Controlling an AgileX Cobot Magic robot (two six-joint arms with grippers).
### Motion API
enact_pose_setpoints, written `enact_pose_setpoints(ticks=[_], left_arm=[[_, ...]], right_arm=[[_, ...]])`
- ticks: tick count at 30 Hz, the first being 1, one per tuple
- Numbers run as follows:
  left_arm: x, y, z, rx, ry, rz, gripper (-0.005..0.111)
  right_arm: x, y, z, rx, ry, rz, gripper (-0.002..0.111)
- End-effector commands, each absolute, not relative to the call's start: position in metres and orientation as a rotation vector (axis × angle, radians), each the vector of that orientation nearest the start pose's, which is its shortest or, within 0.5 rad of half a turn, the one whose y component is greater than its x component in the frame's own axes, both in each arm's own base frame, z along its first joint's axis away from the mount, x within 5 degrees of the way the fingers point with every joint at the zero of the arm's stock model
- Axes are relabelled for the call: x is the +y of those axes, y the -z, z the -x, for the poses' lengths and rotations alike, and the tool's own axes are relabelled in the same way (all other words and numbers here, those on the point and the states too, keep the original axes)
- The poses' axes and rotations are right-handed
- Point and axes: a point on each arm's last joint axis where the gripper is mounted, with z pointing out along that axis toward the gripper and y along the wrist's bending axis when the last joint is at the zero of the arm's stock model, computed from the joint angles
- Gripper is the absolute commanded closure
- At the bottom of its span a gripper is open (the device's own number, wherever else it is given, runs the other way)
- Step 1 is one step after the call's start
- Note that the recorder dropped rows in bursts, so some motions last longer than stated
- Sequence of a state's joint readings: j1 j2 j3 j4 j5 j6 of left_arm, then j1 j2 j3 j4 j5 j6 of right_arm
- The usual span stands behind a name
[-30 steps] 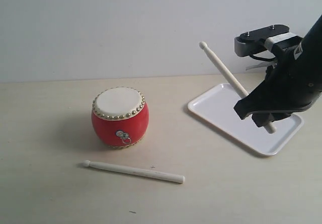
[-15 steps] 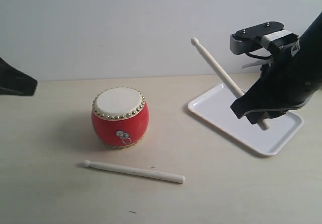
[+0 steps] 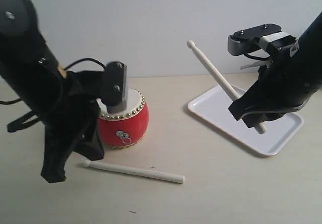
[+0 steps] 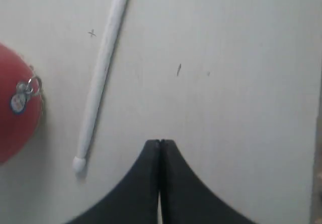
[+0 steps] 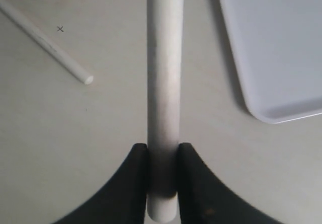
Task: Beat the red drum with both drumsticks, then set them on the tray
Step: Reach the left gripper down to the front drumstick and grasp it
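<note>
The red drum [image 3: 128, 126] stands mid-table, its left part covered by my left arm; its red side with the metal ring shows in the left wrist view [image 4: 14, 108]. One drumstick [image 3: 136, 171] lies flat on the table in front of the drum [image 4: 103, 68]. My left gripper [image 3: 53, 176] hangs shut and empty well above the table. My right gripper [image 3: 247, 115] is shut on the other drumstick [image 3: 214, 73] near its butt end [image 5: 164, 83], holding it slanted with the tip up and pointing left, above the white tray [image 3: 282, 133].
The tray's rounded corner [image 5: 271, 58] lies beside the held stick. A white wall runs behind the table. The lying stick's butt end [image 5: 86, 79] sits on bare tabletop between drum and tray.
My left arm has swung in from the left edge and now stands in front of the drum. The right gripper with its stick has drifted a little left.
</note>
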State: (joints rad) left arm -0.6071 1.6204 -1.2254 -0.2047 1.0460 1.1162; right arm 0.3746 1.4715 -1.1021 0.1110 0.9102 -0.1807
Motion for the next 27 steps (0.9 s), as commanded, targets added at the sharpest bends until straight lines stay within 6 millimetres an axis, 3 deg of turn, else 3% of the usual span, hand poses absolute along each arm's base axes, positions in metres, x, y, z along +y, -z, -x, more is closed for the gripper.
enact_pose_setpoints(ticks=[1, 6, 17, 27], left_arm=[[-0.219, -0.239, -0.271, -2.101, -0.123, 2.625, 0.107], [-0.236, -0.216, -0.290, -2.130, -0.154, 2.579, 0.104], [-0.252, -0.174, -0.305, -2.107, -0.137, 2.614, 0.067], [-0.256, -0.144, -0.313, -2.110, -0.114, 2.605, 0.064]], right_arm=[[0.113, -0.276, -0.266, 2.691, -0.203, 0.701, 0.108], [0.113, -0.276, -0.265, 2.693, -0.201, 0.711, 0.108], [0.115, -0.276, -0.266, 2.666, -0.223, 0.735, 0.108], [0.115, -0.276, -0.266, 2.660, -0.219, 0.754, 0.108]])
